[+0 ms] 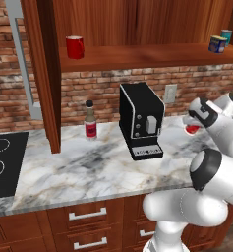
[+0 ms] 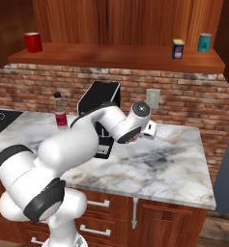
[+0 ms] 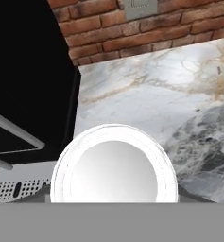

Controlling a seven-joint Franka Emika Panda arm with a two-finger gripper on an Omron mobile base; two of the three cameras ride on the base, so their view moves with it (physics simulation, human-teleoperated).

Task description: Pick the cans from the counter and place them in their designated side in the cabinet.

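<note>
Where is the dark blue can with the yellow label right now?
The dark blue can stands on the cabinet shelf toward its right end, just left of the teal can, far from the red mug at the left end.

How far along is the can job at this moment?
Done: the blue can stands on the cabinet shelf beside a teal can. In hand: the pincer is at the red can, whose white top sits right under the hand camera; a grip isn't confirmed. Left: lifting it and shelving it.
</note>
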